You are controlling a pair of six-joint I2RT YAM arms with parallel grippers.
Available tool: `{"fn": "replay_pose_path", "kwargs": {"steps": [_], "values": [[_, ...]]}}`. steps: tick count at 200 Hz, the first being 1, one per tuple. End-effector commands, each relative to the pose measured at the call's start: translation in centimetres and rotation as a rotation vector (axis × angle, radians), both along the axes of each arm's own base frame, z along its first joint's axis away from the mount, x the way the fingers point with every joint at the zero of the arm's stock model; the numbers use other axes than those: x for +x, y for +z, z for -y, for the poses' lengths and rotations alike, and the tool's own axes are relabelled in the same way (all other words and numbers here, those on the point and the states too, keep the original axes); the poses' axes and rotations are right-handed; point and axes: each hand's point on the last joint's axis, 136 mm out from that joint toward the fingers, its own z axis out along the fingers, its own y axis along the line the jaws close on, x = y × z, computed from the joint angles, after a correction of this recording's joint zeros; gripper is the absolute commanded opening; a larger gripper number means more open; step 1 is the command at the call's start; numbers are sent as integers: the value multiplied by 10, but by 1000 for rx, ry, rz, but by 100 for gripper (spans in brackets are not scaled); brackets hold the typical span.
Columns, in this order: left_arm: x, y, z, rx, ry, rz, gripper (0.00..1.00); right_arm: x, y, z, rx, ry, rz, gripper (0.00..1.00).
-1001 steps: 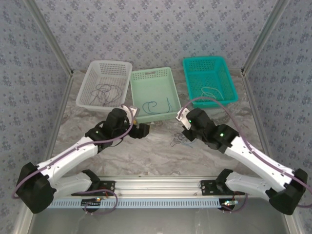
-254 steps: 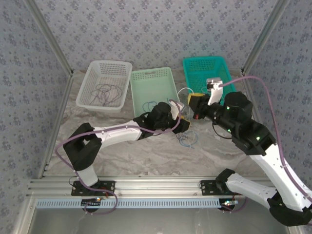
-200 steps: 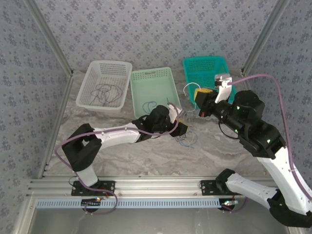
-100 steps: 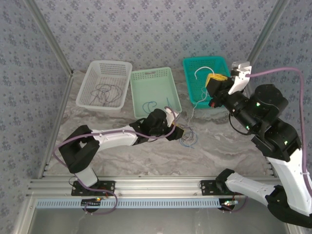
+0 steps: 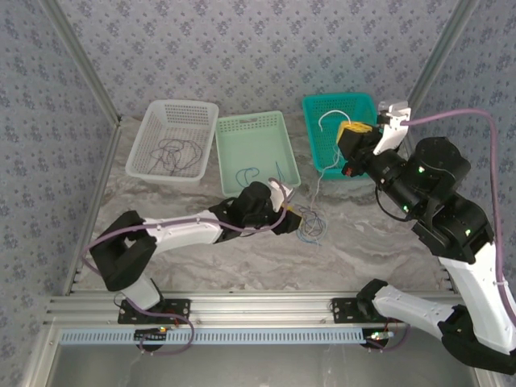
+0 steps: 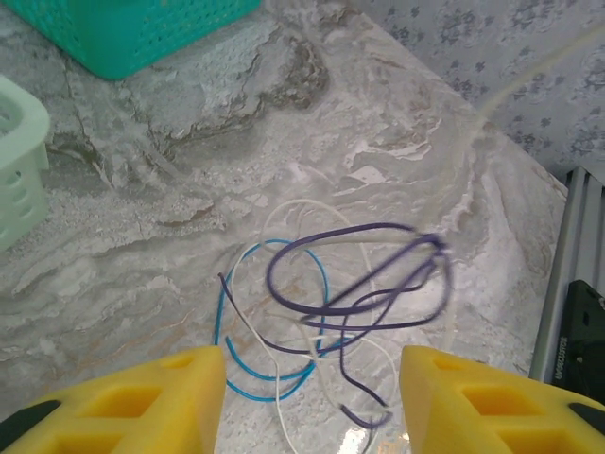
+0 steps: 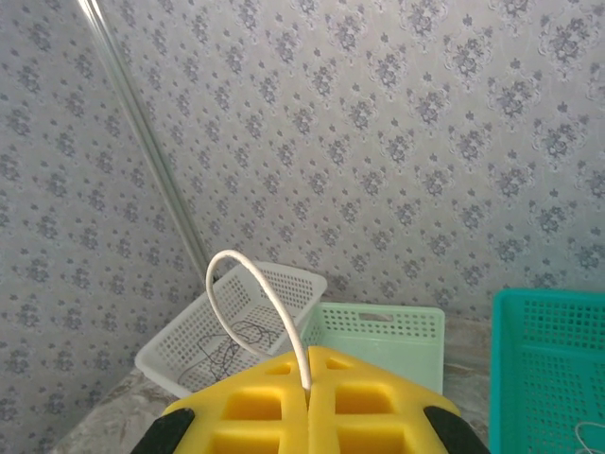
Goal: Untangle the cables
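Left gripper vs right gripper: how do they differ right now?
The left gripper is open, low over the tangled cables on the table, holding nothing; the right gripper is shut on the white cable. The left gripper sits near the table surface, while the right gripper is raised over the teal basket, with the white cable trailing down to the tangle. Both have yellow fingers.
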Motion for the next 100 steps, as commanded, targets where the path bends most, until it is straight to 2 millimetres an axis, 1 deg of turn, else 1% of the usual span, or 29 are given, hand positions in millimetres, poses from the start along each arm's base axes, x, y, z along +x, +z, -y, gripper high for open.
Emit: {"fn": "replay_pose_path", "kwargs": {"steps": [1,25,34,43,45,48,84,100], "values": [[-12,46,0,-72,-45,96,55,6,-15,4,-7,-36,-39,6],[-24,65,5,-97,-85,145,59,10,-22,-4,4,-17,-61,6],[-25,73,9,-111,-89,151,61,11,-24,-6,5,-12,-68,6],[-23,74,15,-111,-91,142,62,11,-26,-8,9,-5,-75,6],[-22,74,17,-108,-92,140,62,11,-21,-9,22,-1,-61,6],[-21,74,19,-106,-93,137,62,11,-20,-9,27,2,-58,6],[-6,49,45,-36,-96,92,62,7,-11,-12,62,31,-42,6],[11,38,50,-14,-21,88,63,3,-5,-14,80,51,-39,6]]}}
